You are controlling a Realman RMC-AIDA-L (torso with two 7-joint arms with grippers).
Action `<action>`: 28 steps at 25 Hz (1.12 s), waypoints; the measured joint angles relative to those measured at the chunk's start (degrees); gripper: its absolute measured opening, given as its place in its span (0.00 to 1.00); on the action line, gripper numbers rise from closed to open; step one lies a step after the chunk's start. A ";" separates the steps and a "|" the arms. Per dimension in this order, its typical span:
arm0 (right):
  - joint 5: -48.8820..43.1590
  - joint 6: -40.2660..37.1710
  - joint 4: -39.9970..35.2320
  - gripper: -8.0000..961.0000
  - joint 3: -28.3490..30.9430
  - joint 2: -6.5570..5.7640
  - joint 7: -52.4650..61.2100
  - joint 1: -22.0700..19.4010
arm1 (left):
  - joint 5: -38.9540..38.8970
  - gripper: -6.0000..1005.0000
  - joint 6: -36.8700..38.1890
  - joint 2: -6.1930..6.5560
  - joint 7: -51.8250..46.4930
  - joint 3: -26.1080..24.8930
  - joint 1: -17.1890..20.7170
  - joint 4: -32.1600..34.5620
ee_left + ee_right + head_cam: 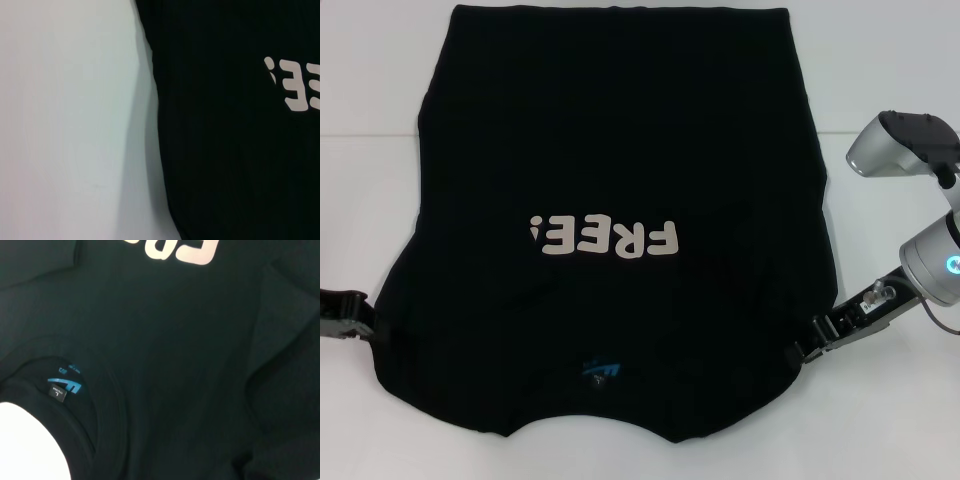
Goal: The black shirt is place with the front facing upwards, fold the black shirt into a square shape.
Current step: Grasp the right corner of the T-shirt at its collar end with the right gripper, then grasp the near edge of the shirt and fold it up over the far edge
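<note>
The black shirt (610, 150) lies flat on the white table (880, 60), front up, its hem at the far side and its collar toward me. Its white "FREE!" print (605, 238) reads upside down from here, and the blue neck label (600, 370) sits near the front edge. My left gripper (365, 302) is low at the shirt's left edge by the shoulder. My right gripper (810, 335) touches the right shoulder edge. The left wrist view shows the shirt's side edge (225, 150) and part of the print (297, 85). The right wrist view shows the collar label (62, 387) and a folded-over layer of cloth (285, 340).
Bare white table (70, 125) lies to the left and right of the shirt. The silver links of my right arm (905, 150) rise over the table at the right edge.
</note>
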 joint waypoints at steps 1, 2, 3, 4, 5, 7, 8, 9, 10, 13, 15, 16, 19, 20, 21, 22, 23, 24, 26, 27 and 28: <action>-0.03 -0.02 0.00 0.37 0.00 -0.04 0.00 0.09 | -0.02 0.04 0.00 0.01 0.01 0.00 0.00 -0.01; -0.04 -0.03 0.00 0.33 0.00 -0.10 0.00 0.13 | -0.05 0.04 0.00 0.01 0.04 0.00 0.00 -0.04; -0.04 -0.08 -0.04 0.28 0.00 -0.16 -0.01 0.17 | -0.11 0.04 0.00 0.01 0.04 0.00 0.01 -0.06; -0.05 -0.17 -0.13 0.24 0.00 -0.23 -0.06 0.20 | -0.13 0.04 0.00 0.03 0.05 0.00 0.01 -0.14; -0.05 -0.32 -0.30 0.22 -0.01 -0.29 -0.12 0.22 | -0.24 0.04 0.05 0.08 0.08 0.00 0.02 -0.28; -0.06 -0.85 -0.76 0.18 0.00 -0.50 -0.32 0.24 | -0.82 0.04 0.49 0.39 0.47 0.00 0.01 -0.92; -0.07 -1.29 -1.03 0.16 0.00 -0.63 -0.40 0.24 | -1.22 0.04 0.89 0.67 0.72 0.00 -0.04 -1.39; -0.08 -1.91 -1.37 0.14 -0.02 -0.84 -0.53 0.24 | -1.73 0.04 1.39 1.04 1.04 0.00 -0.14 -1.97; -0.08 -2.67 -1.78 0.12 -0.08 -1.07 -0.71 0.24 | -2.23 0.04 2.04 1.40 1.37 0.00 -0.22 -2.59; -0.29 -6.61 -2.96 0.13 -0.74 -2.14 -1.89 -0.02 | -3.54 0.04 6.24 2.71 3.47 -0.02 -1.00 -5.24; -1.24 -9.61 -3.72 0.13 -1.16 -2.78 -2.94 -0.43 | -3.83 0.04 10.88 3.78 5.60 -0.05 -2.03 -8.22; -2.18 -11.35 -4.30 0.13 -1.24 -3.12 -3.67 -0.82 | -3.84 0.04 13.09 4.08 6.60 -0.04 -2.41 -9.47; -5.11 -16.63 -5.64 0.13 -1.24 -4.00 -6.85 -2.34 | -4.07 0.04 20.19 3.99 9.44 -0.46 -2.89 -11.06; -6.07 -18.41 -5.97 0.13 -1.22 -4.23 -8.05 -2.91 | -4.24 0.05 22.46 3.66 10.15 -0.65 -2.89 -11.14; -7.12 -20.12 -6.32 0.13 -1.17 -4.40 -9.13 -3.60 | -4.36 0.05 24.33 3.35 10.68 -0.78 -2.85 -11.23; -8.07 -21.56 -6.68 0.13 -1.16 -4.50 -10.01 -4.25 | -4.40 0.05 25.71 3.03 10.95 -0.70 -2.78 -11.58; -8.64 -22.40 -6.90 0.13 -1.16 -4.53 -10.55 -4.73 | -4.41 0.05 26.87 2.75 11.20 -0.54 -2.73 -12.14; -9.45 -23.95 -7.28 0.13 -1.21 -4.56 -11.77 -5.71 | -4.39 0.05 27.77 2.48 11.49 -0.31 -2.68 -12.85; -9.92 -25.31 -7.51 0.13 -1.25 -4.51 -13.06 -7.00 | -4.20 0.05 29.13 2.08 12.62 -0.06 -2.61 -15.25; -9.94 -25.51 -7.54 0.13 -1.13 -4.44 -13.39 -7.64 | -4.15 0.05 29.33 1.97 12.99 -0.05 -2.55 -16.03; -9.89 -25.46 -7.55 0.12 -0.88 -4.38 -13.44 -8.03 | -4.15 0.05 29.33 1.84 13.16 -0.12 -2.48 -16.30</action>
